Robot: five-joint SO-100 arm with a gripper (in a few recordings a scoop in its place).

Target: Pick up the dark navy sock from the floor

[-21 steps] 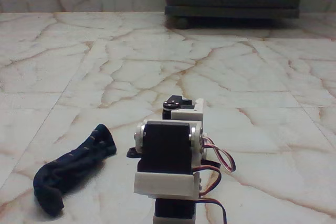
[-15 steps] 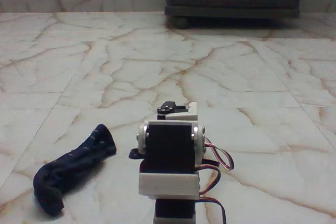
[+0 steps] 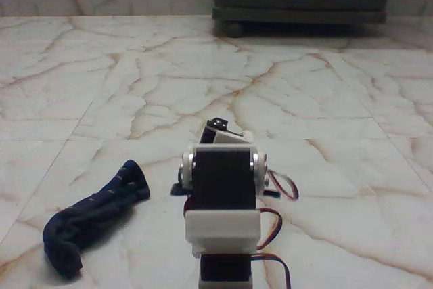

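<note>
The arm's upper joints (image 3: 222, 167) have swung slightly left since a moment ago, toward the dark navy sock (image 3: 91, 218), which lies untouched on the floor (image 3: 325, 106) at lower left. The claw is hidden behind the arm body, so whether it is apart or together cannot be told; pickup appears not yet begun.

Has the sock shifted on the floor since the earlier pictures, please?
No. The sock lies in the same spot on the floor, its upper tip equally far from the tile line left of it; the arm alone has moved.

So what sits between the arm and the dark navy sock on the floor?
Nothing: in the fixed view, only bare floor separates the dark navy sock from the arm. The jaws are hidden behind the arm's body.
</note>
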